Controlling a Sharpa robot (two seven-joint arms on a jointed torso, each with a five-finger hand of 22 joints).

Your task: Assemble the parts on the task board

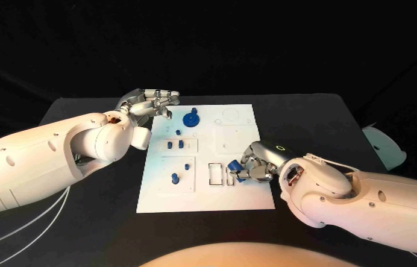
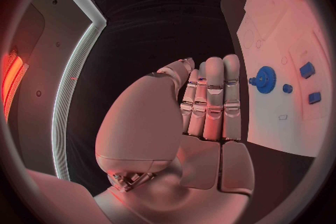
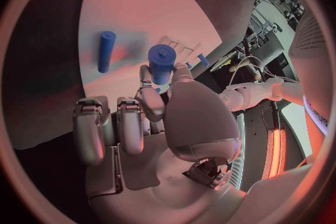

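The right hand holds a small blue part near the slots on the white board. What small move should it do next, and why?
Probably move the right hand a little left so its blue cylindrical part comes over the larger rectangular slot on the white task board. The part is pinched at the fingertips well above the board beside the slots, not yet seated. The left hand hovers at the board's far corner, holding nothing.

One task board [image 1: 208, 194] — two robot hands, several small blue parts [image 1: 193, 119]

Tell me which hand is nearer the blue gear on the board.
Left. The left hand hovers at the task board's far left corner, just beside the blue gear; the right hand holds a blue peg near the opposite edge.
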